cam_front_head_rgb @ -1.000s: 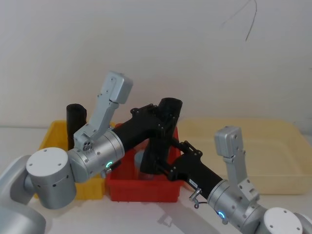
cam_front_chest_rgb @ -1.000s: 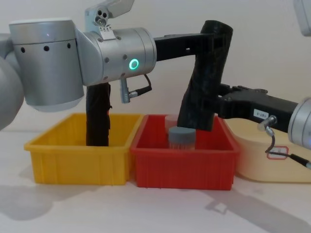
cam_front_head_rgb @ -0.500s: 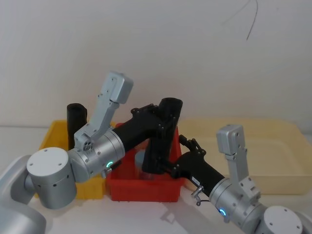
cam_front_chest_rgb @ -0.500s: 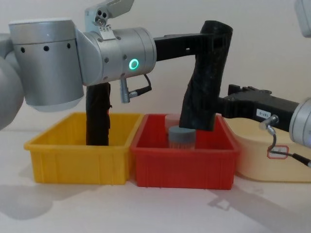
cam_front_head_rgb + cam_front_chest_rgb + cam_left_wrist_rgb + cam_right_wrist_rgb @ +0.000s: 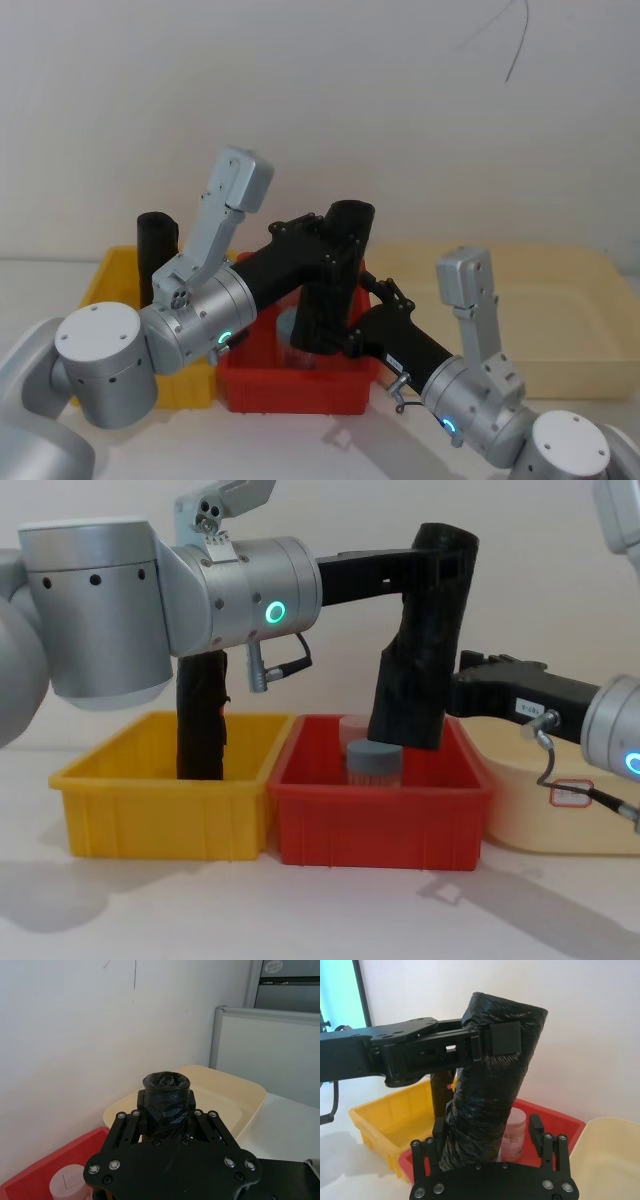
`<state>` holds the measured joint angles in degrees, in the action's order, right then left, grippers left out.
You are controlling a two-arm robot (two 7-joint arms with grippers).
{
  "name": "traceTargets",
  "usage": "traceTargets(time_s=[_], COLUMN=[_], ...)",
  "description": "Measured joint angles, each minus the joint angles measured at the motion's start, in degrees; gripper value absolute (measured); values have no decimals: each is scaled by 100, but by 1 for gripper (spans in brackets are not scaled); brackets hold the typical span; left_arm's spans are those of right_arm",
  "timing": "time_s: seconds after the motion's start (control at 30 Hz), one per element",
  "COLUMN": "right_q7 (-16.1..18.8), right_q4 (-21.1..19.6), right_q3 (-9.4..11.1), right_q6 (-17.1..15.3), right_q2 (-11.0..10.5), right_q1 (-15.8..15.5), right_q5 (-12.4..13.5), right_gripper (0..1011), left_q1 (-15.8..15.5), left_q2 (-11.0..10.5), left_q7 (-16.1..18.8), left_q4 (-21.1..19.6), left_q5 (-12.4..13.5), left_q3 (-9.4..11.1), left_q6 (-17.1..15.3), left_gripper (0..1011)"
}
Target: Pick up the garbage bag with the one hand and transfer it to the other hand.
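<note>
Garbage bag [image 5: 418, 665] hangs tilted, top clamped in left gripper [image 5: 441, 567].

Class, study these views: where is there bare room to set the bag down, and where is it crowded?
Free: the cream tray right of the red bin, and the table in front of the bins. Crowded: the red bin holds a jar, with the bag, left pincer and right pincer above; a roll stands in the yellow bin.

Crowding the bag [image 5: 420, 650] from below: jar [image 5: 374, 763] standing in the red bin [image 5: 380, 825]. Blocking the left: roll [image 5: 202, 720] in the yellow bin [image 5: 160, 820]. Lying open above the tray [image 5: 515, 820].
</note>
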<state>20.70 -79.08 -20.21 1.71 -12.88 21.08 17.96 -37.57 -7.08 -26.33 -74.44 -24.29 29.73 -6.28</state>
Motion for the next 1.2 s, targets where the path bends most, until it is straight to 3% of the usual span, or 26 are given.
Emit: traceTargets(time_s=[0.43,0.67,0.97,1.2], right_q7=[93,120,121,108], right_q4=[221,315,371,396], right_q3=[-89,-137,-164,-170], right_q6=[20,38,32,16], right_q2=[62,82,94,101], right_q1=[203,280,318,335], right_q5=[71,82,80,56], right_gripper=[992,840,568,565], left_q1=[0,0,0,0], left_q2=[0,0,0,0], left_q7=[0,0,0,1], left_q4=[0,0,0,0], left_q5=[0,0,0,1], left_q3=[0,0,1,0], left_q6=[0,0,0,-1], left_gripper=[386,386,386,386])
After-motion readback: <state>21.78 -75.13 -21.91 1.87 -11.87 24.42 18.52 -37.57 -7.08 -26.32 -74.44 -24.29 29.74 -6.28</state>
